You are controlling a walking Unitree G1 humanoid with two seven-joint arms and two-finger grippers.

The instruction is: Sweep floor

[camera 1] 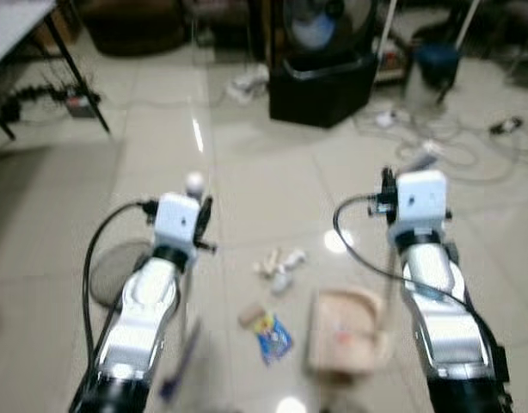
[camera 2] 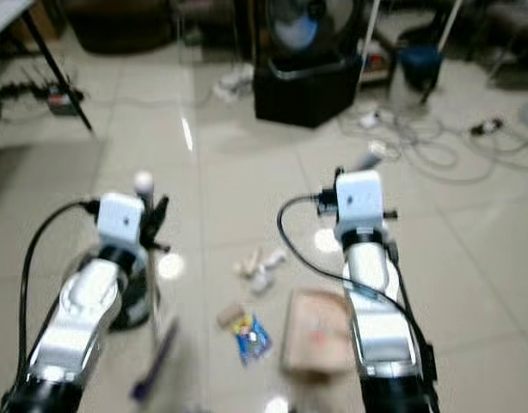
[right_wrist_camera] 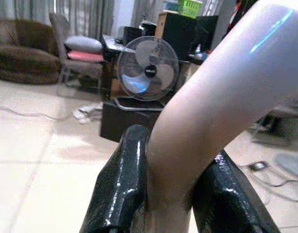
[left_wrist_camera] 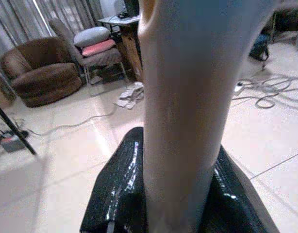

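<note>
A home living room: brown armchair (left_wrist_camera: 40,68), floor fan (right_wrist_camera: 147,69), tiled floor (camera 1: 273,185).

You'll find the head views blurred, so the small litter (camera 1: 277,268) on the tiles between the arms can't be identified, and both arms are cut off by the near edge.

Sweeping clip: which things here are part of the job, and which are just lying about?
Job: broom handle in left end effector; bent handle in right end effector; dustpan; wrapper; white scraps.
Lying about: fan; black bin; cables; armchair.
</note>
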